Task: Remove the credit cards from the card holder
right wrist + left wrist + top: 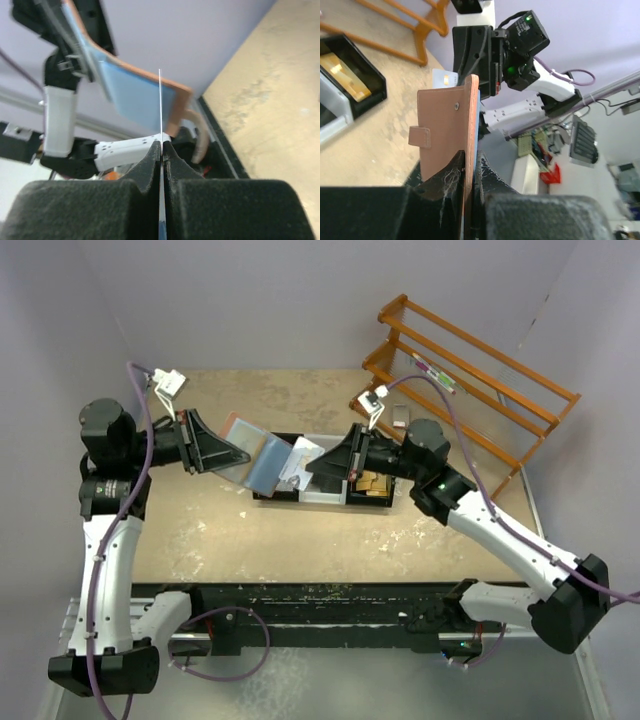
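Note:
The card holder [265, 462], a reddish-brown wallet with a light blue lining, hangs open above the tray. My left gripper [243, 455] is shut on its left edge. In the left wrist view the wallet's brown outside [445, 135] stands upright between my left gripper's [471, 167] jaws. A pale credit card [444, 78] pokes out beyond the wallet's far edge. My right gripper [312, 467] is shut on this white card [297, 469] beside the wallet's right side. The right wrist view shows the card edge-on [160, 107] in my right gripper [161, 146], in front of the blue lining [132, 92].
A row of black and white trays [322, 497] lies under the wallet, with tan-yellow paper pieces [372, 483] in the right compartment. A wooden rack [470, 380] stands at the back right, with a small grey object [400, 418] between its lower rails.

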You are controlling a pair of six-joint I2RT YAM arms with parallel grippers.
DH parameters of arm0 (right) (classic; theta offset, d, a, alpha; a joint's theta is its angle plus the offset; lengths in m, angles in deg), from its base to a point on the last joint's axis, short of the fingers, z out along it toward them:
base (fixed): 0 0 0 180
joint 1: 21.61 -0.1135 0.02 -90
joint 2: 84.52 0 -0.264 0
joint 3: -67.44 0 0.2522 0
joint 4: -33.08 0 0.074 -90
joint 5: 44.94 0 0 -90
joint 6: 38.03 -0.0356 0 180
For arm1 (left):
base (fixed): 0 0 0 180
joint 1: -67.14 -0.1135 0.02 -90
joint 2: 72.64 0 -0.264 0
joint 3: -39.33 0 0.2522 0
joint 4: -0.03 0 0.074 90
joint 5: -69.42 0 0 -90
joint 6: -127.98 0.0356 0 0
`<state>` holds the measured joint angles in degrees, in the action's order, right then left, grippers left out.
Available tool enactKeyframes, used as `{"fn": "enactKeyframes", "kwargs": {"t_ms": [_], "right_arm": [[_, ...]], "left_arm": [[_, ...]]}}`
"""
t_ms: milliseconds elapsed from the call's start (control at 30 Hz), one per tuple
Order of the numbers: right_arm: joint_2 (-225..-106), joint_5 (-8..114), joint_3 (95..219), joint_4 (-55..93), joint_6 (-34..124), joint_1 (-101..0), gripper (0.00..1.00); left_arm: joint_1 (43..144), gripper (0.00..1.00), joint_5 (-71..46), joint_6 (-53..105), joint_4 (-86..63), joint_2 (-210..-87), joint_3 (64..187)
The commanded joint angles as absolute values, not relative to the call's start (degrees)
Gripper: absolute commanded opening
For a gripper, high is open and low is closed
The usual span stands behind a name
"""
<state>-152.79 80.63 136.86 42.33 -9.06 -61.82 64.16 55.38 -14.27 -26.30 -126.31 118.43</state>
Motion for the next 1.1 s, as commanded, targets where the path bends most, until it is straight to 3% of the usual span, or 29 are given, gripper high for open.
{"fn": "enactKeyframes", "kwargs": {"t_ms": [0, 67, 200, 333, 500, 667, 833, 1067], "right_arm": [[-151.05, 79.65, 143.07, 23.47, 2.97, -56.34, 0.0], [-152.11, 77.13, 144.85, 18.54, 6.81, -55.21, 0.0], [-158.9, 74.39, 148.45, 14.22, 11.05, -54.99, 0.0], [-169.33, 67.55, 155.18, 13.49, 15.74, -55.27, 0.0], [-185.04, 65.85, 167.91, 9.63, 19.5, -57.6, 0.0], [-197.46, 63.07, 177.56, 4.91, 21.96, -59.25, 0.0], [-205.93, 60.75, 185.24, 2.27, 23.44, -61.42, 0.0], [-207.49, 58.82, 185.64, 1.95, 24.0, -62.17, 0.0]], "left_arm": [[64.06, 0.07, 51.17, 8.74, -45.13, -128.58, 130.11], [64.06, 0.0, 44.29, 18.11, -53.14, -129.69, 134.63], [64.01, 0.0, 43.4, 24.1, -58.36, -130.51, 138.44], [64.01, 0.0, 52.86, 16.36, -50.12, -127.69, 134.91], [64.06, 0.0, 55.36, 8.47, -40.36, -124.84, 131.71], [64.06, 0.0, 56.1, 6.84, -39.63, -125.06, 132.17], [64.06, 0.0, 56.23, 1.1, -34.08, -125.11, 131.01], [64.04, 0.0, 56.29, -2.18, -30.81, -124.77, 130.64]]}}
